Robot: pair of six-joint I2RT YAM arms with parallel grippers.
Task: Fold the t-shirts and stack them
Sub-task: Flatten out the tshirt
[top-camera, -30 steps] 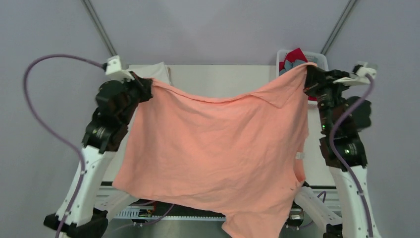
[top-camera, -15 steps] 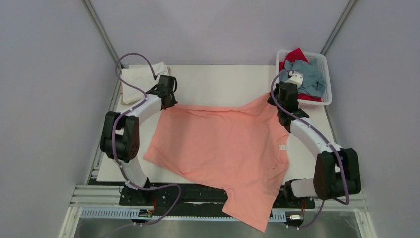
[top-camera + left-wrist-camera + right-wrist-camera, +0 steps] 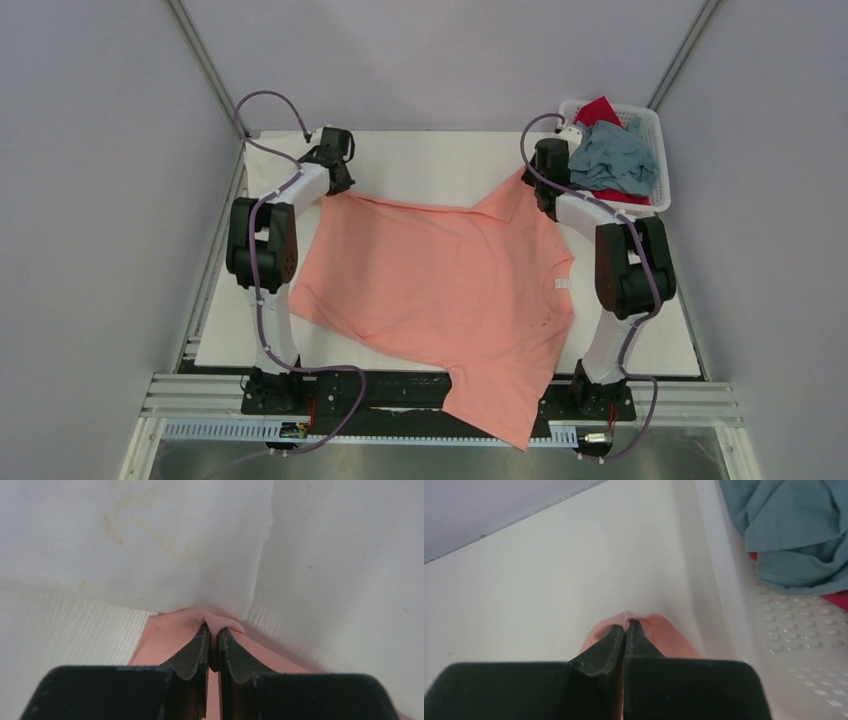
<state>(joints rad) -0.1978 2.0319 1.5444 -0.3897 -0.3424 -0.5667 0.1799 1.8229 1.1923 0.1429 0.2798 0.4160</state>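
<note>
The salmon-pink t-shirt (image 3: 440,285) lies spread across the table, its near end hanging over the front edge. My left gripper (image 3: 335,180) is shut on its far left corner (image 3: 212,622), low at the table. My right gripper (image 3: 540,180) is shut on its far right corner (image 3: 626,622), next to the basket. A white folded shirt (image 3: 150,540) lies just beyond the left gripper. A grey-blue shirt (image 3: 610,160) and a red shirt (image 3: 598,110) sit in the basket.
The white lattice basket (image 3: 655,195) stands at the far right corner, close to my right gripper; its wall (image 3: 719,580) shows in the right wrist view. Grey walls enclose the table (image 3: 440,165) on three sides.
Both arms came down from holding the pink shirt in the air and reached to the far side, laying the shirt out flat on the table. Both grippers still hold their corners.
</note>
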